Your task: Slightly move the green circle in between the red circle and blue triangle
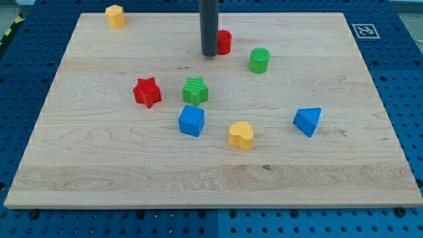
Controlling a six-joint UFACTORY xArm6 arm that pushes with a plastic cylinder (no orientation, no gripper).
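The green circle (260, 60) stands upright in the upper middle-right of the board. The red circle (224, 42) is just up and left of it, partly hidden by my rod. The blue triangle (308, 121) lies lower right of the green circle, well apart from it. My tip (209, 54) rests on the board right beside the red circle's left side, left of the green circle with a gap between them.
A red star (147, 92), a green star (195, 90), a blue cube (192, 120) and a yellow heart (241, 135) sit in the middle. A yellow hexagon (115, 16) is at the top left. The wooden board (86, 172) lies on a blue pegboard.
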